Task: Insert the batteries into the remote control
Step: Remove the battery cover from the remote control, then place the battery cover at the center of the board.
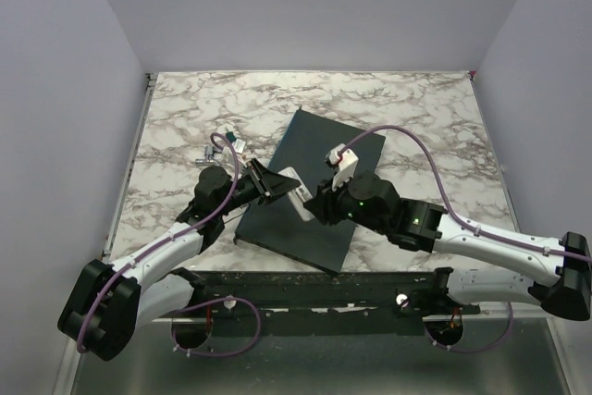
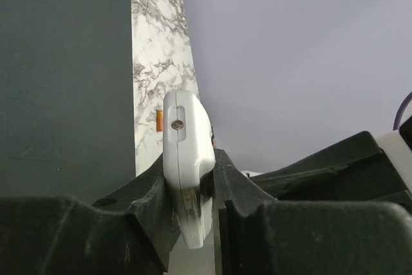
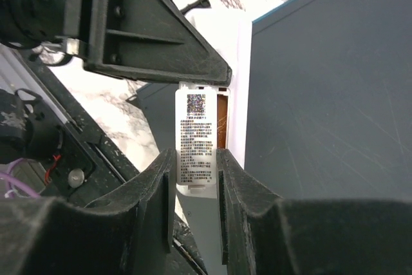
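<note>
Left wrist: left tool (image 2: 190, 165) pinches the smooth white rounded remote control (image 2: 187, 130); right tool (image 3: 196, 173) clasps its flat labelled cover (image 3: 196, 127).

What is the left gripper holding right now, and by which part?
The remote control, clamped across one end between the fingers of the left gripper.

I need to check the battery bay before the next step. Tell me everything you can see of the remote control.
The remote control is a small white oblong of smooth plastic, clamped in the shut left end effector over the dark slab. Its back carries a printed label with a square code; beside it an open strip shows copper-brown inside. A small screw hole marks one end. The right end effector straddles the labelled panel; whether it grips is unclear.
</note>
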You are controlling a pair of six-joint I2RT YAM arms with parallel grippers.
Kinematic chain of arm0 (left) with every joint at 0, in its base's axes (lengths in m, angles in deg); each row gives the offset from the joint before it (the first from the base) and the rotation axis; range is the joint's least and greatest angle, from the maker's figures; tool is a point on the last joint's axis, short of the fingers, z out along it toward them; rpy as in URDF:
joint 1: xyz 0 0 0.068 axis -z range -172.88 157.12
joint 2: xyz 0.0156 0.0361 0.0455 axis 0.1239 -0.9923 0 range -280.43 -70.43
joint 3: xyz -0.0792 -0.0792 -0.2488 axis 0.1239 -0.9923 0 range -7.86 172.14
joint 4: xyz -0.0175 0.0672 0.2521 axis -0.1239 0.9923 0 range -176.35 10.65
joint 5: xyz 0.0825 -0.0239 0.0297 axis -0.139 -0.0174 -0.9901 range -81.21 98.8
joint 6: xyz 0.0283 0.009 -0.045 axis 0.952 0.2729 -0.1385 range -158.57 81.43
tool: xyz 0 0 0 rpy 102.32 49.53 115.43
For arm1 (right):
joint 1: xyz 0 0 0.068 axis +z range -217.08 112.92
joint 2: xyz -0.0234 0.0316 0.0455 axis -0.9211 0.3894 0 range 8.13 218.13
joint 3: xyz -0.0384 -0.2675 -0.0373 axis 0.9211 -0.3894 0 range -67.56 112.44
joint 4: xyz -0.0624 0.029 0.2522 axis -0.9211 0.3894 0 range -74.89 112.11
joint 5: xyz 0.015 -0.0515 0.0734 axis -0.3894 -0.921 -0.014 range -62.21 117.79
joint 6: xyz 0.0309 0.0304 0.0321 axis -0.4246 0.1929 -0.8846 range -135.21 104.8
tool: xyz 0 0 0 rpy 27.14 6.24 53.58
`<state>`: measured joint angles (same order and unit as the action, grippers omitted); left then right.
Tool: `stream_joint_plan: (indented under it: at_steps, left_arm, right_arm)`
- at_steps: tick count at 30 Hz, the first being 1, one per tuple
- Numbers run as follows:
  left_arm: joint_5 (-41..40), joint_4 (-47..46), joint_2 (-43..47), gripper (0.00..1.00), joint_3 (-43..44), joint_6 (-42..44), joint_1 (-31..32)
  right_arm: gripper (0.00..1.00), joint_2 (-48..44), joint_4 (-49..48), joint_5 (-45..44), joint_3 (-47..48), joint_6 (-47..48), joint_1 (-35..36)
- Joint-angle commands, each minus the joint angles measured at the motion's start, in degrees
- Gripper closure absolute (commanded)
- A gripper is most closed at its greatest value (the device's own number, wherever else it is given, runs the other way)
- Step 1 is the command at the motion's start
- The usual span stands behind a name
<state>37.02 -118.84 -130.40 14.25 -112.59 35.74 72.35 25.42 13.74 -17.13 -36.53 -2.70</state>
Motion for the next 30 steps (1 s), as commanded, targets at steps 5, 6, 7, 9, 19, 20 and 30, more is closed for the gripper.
stream_joint_plan:
  at_steps: [5, 6, 7, 9, 19, 20, 30]
  left_arm:
    - [-2.22, 2.52, 0.9, 1.0, -0.49, 1.01, 0.21]
    - [-2.61, 3.96, 1.51, 1.0, -0.6, 1.42, 0.21]
    - [-3.05, 5.42, 2.29, 1.0, -0.61, 1.99, 0.21]
    - [-4.5, 9.54, 4.8, 1.0, -0.63, 3.34, 0.21]
    - [-15.41, 33.9, 23.44, 1.0, 3.4, 13.27, -2.25]
    - [-14.88, 34.83, 23.82, 1.0, 3.96, 14.11, -2.91]
    - [-12.17, 37.72, 25.62, 1.0, 5.51, 15.88, -5.8]
  right_arm:
    - [0.78, -4.44, 1.12, -7.73, 0.32, -0.4, -0.22]
    - [0.8, -4.36, 2.21, -10.27, 0.28, -1.22, -0.25]
    - [0.83, -4.15, 3.61, -12.75, 0.11, -2.22, -0.29]
    - [0.87, -3.16, 6.09, -17.81, -0.34, -4.11, -0.28]
    - [0.87, 9.71, 7.8, -15.21, -2.0, -6.28, -4.25]
    - [0.87, 11.02, 7.51, -14.97, -1.95, -6.15, -4.3]
    - [0.76, 21.7, 7.93, -11.91, -0.23, -5.35, -5.12]
